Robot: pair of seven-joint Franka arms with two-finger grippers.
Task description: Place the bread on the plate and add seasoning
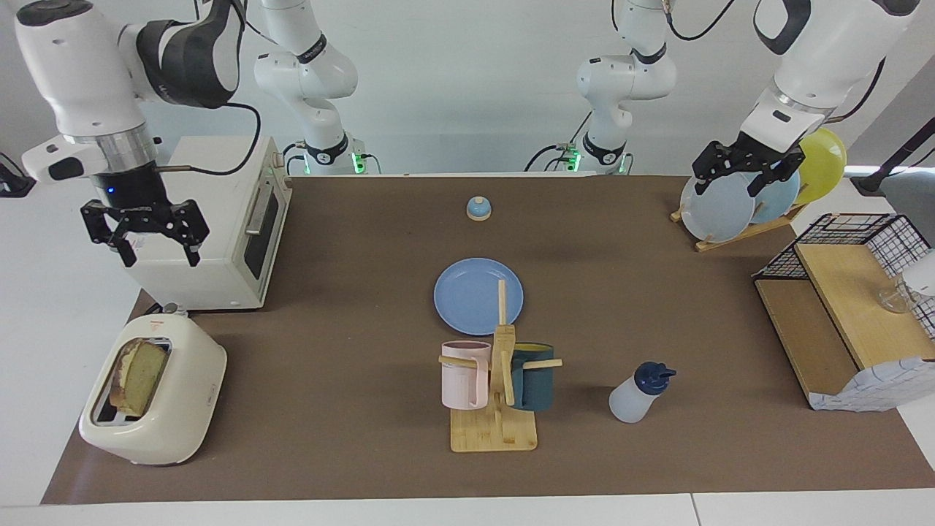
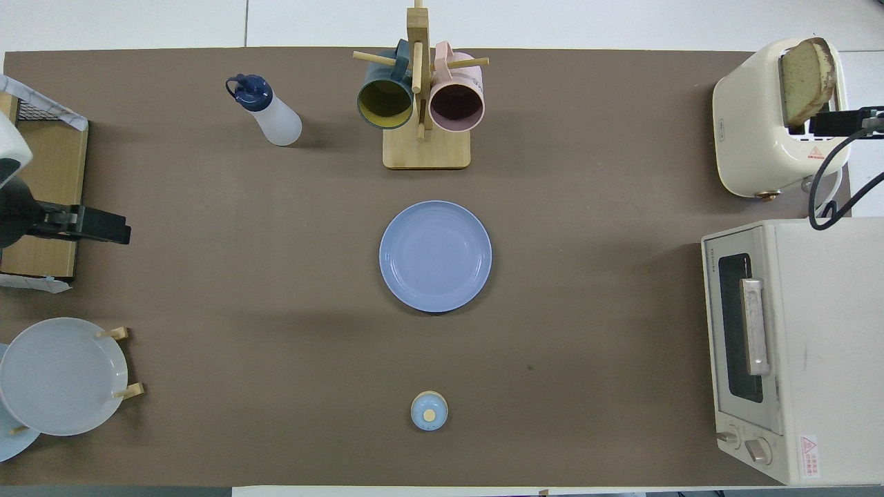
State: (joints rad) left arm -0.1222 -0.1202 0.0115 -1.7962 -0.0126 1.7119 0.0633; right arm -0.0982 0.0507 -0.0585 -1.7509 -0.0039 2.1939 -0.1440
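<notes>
A robotics laboratory staged as a kitchen is indicated. Two white arms are mounted at one edge of a table (image 1: 350, 467) covered by a brown mat. Kitchen props are set near its edges: a toaster (image 1: 157, 394), a toaster oven (image 1: 219, 226), a mug tree (image 1: 500, 380) and a plate rack (image 1: 741, 232). Plain white walls are seen.

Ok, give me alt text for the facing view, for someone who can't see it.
An empty blue plate lies mid-table while the bread stands in the toaster at the right arm's end. The seasoning bottle stands beside the mug rack. The right tool hangs open over the toaster; the left tool hangs by the wooden shelf's edge.
</notes>
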